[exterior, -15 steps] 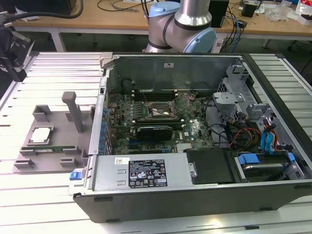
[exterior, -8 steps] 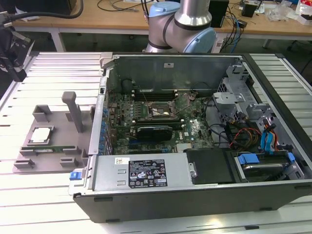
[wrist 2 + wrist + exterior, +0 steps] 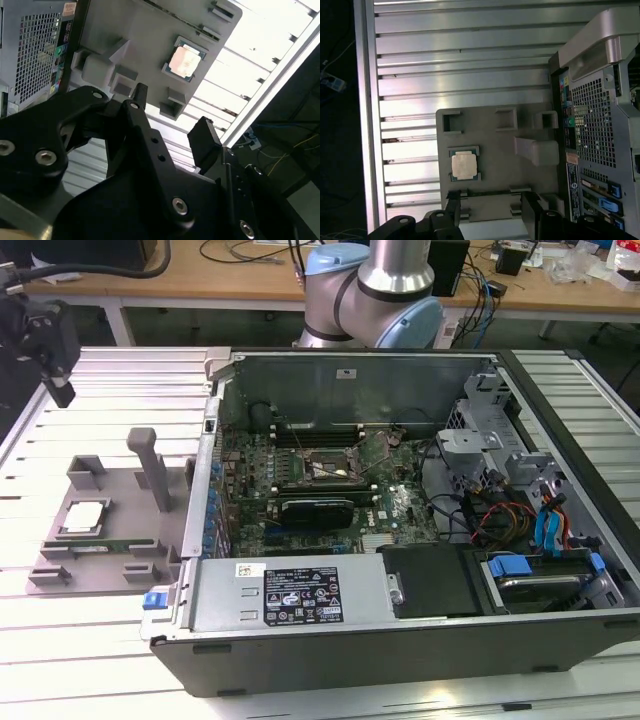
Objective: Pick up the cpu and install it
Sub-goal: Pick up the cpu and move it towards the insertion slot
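Note:
The cpu (image 3: 83, 517) is a small square chip with a shiny silver top. It lies flat in a recess of the grey holder plate (image 3: 115, 502), at the exterior view's left beside the open computer case (image 3: 400, 630). In both wrist views the cpu (image 3: 184, 62) (image 3: 464, 165) lies out beyond the fingertips, apart from them. My gripper (image 3: 172, 117) (image 3: 491, 207) is open, its black fingers (image 3: 205, 140) spread with nothing between them. In the exterior view the gripper (image 3: 60, 380) hangs above the slatted table, behind the holder. The motherboard's socket (image 3: 320, 468) sits inside the case.
A thin green memory stick (image 3: 100, 545) lies along the holder's front edge, and a grey upright post (image 3: 150, 470) rises from the holder. A long black card (image 3: 318, 510) sits on the motherboard. The arm's base (image 3: 375, 300) stands behind the case, and cables and drive bays (image 3: 530, 520) crowd the case's right side.

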You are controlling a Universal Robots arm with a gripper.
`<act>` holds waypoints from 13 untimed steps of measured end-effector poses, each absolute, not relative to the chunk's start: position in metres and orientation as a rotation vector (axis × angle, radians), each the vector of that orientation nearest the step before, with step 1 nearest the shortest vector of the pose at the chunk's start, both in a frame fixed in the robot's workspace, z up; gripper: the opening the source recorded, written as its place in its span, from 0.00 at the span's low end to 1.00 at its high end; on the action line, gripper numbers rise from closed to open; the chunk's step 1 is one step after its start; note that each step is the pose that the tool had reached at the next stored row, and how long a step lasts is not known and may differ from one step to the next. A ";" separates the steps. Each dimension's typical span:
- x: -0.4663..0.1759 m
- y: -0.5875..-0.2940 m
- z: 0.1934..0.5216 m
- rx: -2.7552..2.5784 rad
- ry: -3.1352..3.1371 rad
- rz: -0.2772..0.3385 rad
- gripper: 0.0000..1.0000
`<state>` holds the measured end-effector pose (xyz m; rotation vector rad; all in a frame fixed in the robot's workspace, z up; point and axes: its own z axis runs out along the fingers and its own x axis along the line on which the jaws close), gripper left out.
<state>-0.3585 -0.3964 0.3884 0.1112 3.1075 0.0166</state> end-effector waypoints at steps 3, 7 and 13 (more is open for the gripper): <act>-0.358 -0.396 0.388 0.038 3.109 0.012 0.60; -0.359 -0.396 0.388 0.037 3.109 0.012 0.60; -0.359 -0.396 0.383 0.037 3.109 0.012 0.60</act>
